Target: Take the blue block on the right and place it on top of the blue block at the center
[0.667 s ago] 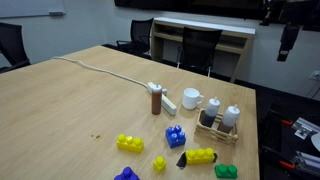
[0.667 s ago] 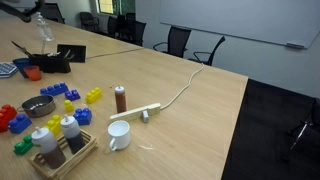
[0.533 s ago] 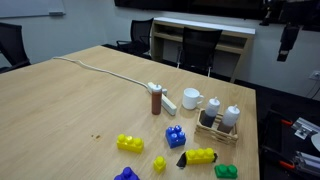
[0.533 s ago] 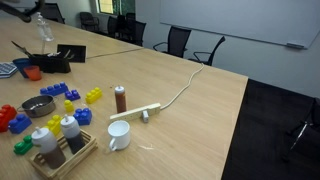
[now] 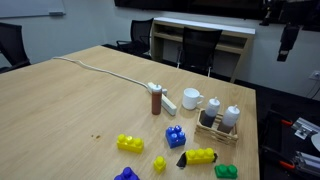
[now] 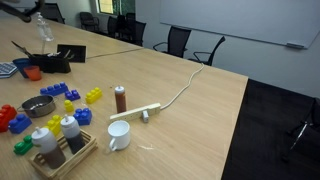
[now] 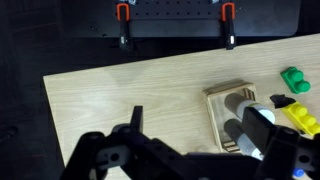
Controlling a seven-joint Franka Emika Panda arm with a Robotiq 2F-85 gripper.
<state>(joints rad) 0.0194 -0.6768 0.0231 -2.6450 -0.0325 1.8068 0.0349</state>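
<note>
Several blue blocks lie among the toy blocks. One blue block (image 5: pixel 176 136) sits near the wooden rack and also shows in an exterior view (image 6: pixel 83 116). Another blue block (image 5: pixel 127 175) is at the frame's bottom edge. More blue blocks (image 6: pixel 55 90) (image 6: pixel 18 122) lie further along the table. My gripper (image 5: pixel 286 50) hangs high above the wooden rack, with some of the blocks beside it. In the wrist view my gripper (image 7: pixel 200 140) is open and empty, above the rack; a bit of a blue block shows there.
A wooden rack with two shakers (image 5: pixel 220 120) (image 7: pixel 240 112), a white mug (image 5: pixel 192 99), a brown bottle (image 5: pixel 157 100) and a power strip with cable (image 5: pixel 160 93) stand mid-table. Yellow (image 5: pixel 130 143), green (image 5: pixel 227 171) and red (image 5: pixel 182 159) blocks lie around. A metal pan (image 6: pixel 38 106) sits among the blocks.
</note>
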